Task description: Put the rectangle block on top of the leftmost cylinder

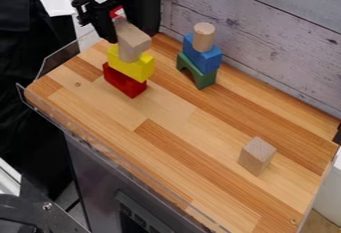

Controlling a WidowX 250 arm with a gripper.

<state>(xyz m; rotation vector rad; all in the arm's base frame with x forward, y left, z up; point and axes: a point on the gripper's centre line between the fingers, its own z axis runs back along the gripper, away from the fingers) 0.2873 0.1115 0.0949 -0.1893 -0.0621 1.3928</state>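
While perched on a narrow top, handle gently

See rectangle block point(136, 37) at upper left, apparently on top of leftmost cylinder point(130, 54), above yellow block point(138, 69) and red block point(120, 81). Gripper point(121, 27) at far end; can't tell whether open or clamped on. Looks like bare wood: probably light, stiff, not very slippery or fragile. Best held by long side faces, near mid-length; off-centre, likely to tip.

On the surface point(180, 145), a wide passage is left between the blue-and-green stack point(198, 58) and the lone block point(257, 156); a narrower gap is flanked by the red-and-yellow stack point(135, 69). The far side is bounded by the plank wall point(273, 33).
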